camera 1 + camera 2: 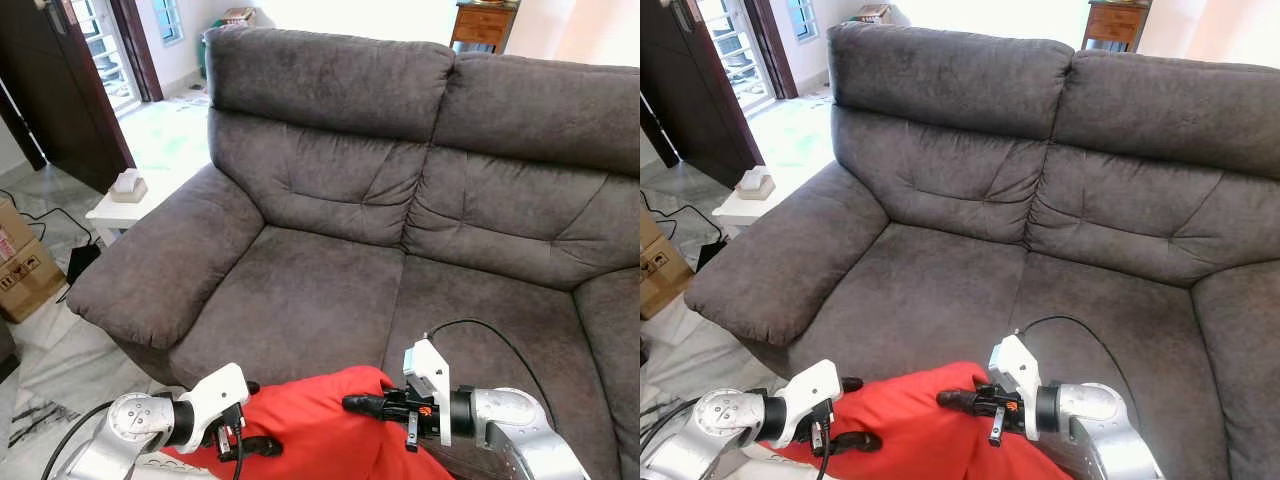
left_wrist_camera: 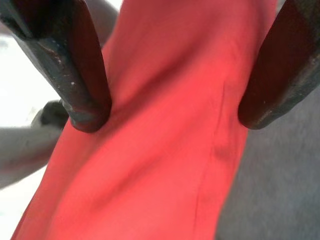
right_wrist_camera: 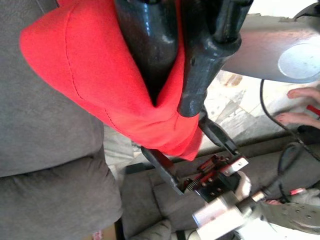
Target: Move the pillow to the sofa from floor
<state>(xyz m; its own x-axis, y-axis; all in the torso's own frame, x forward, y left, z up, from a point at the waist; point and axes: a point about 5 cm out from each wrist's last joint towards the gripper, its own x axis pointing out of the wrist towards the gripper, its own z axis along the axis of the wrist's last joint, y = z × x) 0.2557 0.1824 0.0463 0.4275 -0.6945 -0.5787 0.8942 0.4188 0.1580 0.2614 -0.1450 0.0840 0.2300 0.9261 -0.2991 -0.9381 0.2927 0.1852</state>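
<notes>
Pinching the red pillow (image 1: 320, 425) from both ends: left claw (image 1: 245, 420) with fingers (image 2: 82, 75) spread and pressed against one edge of the fabric, right claw (image 1: 365, 404) with fingers (image 3: 150, 50) closed tight on a bunched corner of the opposite end. Hanging between the two claws, clear of the floor, just short of the front edge of the sofa (image 1: 300, 290) and not yet resting on the seat. Judging by the creases and the sag under the fingers: soft, light, loosely stuffed, with smooth cloth likely to slide out of a shallow pinch. Best held deep at a seamed edge or corner, as on the right side, with a fuller bite on the left before lifting higher, since the spread fingers there seem to press more than clamp. Little risk of damage; more risk of slipping or drooping in the middle. Beyond the claws, grey seat cushions and a broad armrest ahead. Further off past the left claw, a small white counter (image 1: 115, 212) with a box on top and a cardboard carton (image 1: 25, 270) bearing printed handling symbols, too small to read. No brand or writing legible on pillow or sofa.
</notes>
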